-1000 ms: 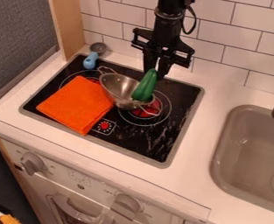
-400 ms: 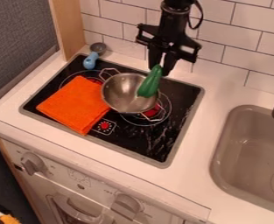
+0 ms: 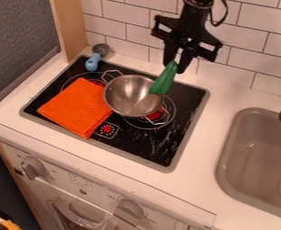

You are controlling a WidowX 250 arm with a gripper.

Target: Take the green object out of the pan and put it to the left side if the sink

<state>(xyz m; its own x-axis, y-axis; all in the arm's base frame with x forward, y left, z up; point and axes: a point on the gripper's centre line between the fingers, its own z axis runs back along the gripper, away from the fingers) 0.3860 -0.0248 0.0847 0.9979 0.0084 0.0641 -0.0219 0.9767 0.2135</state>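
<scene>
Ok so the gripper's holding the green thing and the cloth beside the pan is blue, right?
Not quite: the cloth is orange, not blue, as the camera view shows. It lies beside the pan, and the gripper holds the green thing.

The tool, with the green object between its fingers, has shifted up and toward the right of the view relative to both earlier positions. The green object has moved with it, from over the interior of the pan to the pan's right rim, and now slants more. The pan, tipped in the earliest view, has settled upright, its opening facing up.
</scene>
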